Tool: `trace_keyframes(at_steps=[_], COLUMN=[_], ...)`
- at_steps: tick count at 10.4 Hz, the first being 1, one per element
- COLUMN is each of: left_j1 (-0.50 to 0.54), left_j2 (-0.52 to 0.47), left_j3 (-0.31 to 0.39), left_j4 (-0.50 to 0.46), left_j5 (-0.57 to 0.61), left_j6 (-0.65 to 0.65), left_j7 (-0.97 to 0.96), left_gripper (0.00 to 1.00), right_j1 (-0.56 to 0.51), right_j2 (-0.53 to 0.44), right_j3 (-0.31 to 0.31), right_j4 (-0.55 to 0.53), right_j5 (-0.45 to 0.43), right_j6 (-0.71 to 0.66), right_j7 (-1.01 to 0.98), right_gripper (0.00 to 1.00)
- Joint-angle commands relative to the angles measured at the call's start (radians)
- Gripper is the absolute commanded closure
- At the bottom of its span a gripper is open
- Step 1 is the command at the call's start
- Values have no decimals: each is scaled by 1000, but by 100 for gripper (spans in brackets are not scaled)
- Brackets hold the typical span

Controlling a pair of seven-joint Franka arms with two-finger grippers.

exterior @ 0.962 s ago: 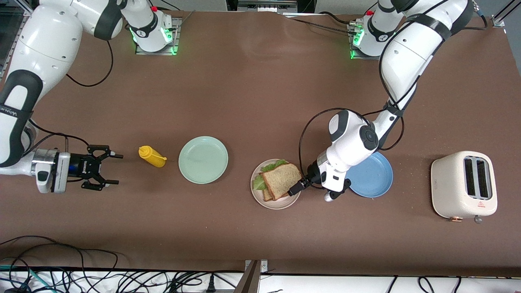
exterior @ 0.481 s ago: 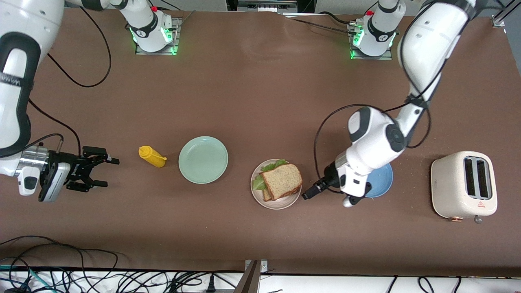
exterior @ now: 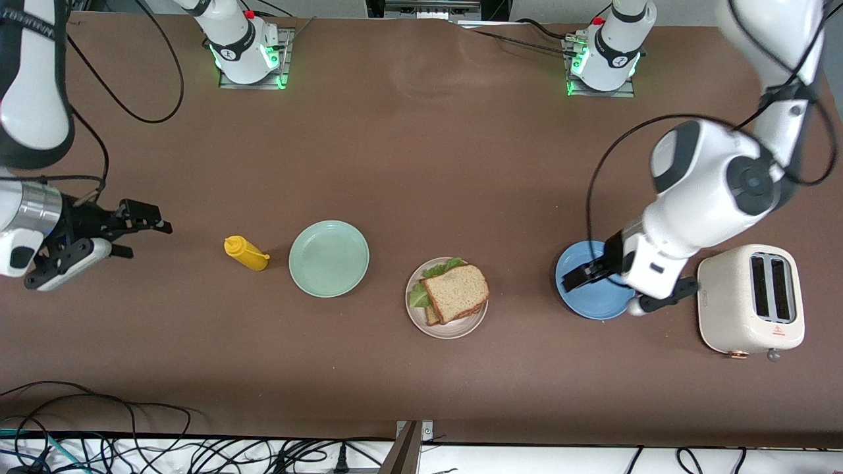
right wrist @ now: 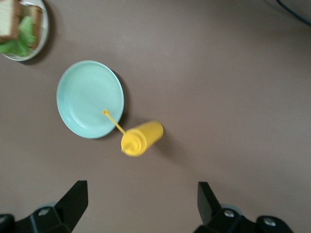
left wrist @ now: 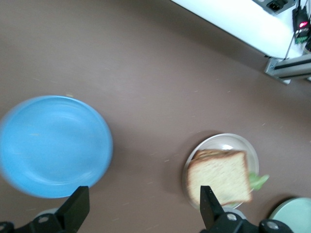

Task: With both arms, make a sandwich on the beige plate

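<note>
The sandwich, two brown bread slices with green lettuce between them, lies on the beige plate near the table's middle. It also shows in the left wrist view and at the edge of the right wrist view. My left gripper is open and empty, up over the blue plate. My right gripper is open and empty, raised over the table at the right arm's end, away from the sandwich.
A mint-green plate and a yellow squeeze bottle lie between the sandwich and the right gripper. A cream toaster stands at the left arm's end. Cables run along the table's near edge.
My left gripper has drawn back from the sandwich and risen over the blue plate. My right gripper has lifted and pulled away from the yellow bottle. The sandwich stays on the beige plate.
</note>
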Motion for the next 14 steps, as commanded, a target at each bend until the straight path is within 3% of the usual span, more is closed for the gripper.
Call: trace_keyframes(at_steps=[1,4,5,9,10,12,14], left_j1=[48,59,68,73,53,-111,-197], left_j2=[-48,-48,-48,-90,-91,-96,-99], left_j3=[7,7,4,11,45,257,363], left_j4=[74,194,205,199,199,199,194], left_j5=[34,157,155,138,135,50,8], left_j6=[-224,-405,-426,-433,-431,-428,-422], left_j7=[212,297,297,291,291,303,305], left_gripper=[0,0,0,0,0,1,1], right_j1=[-53,-105,-113,-171,-171,-171,-169], right_j2=[-179,-307,-316,-272,-276,-285,-285], right_j3=[93,131,145,170,177,196,196], right_j4=[-176,-233,-219,-147,-148,-148,-148], right_j5=[-160,-264,-298,-280,-288,-282,-279], right_j6=[11,-119,-138,-110,-112,-110,-84], right_j7=[181,354,385,385,388,449,511], right_gripper=[0,0,0,0,0,0,0])
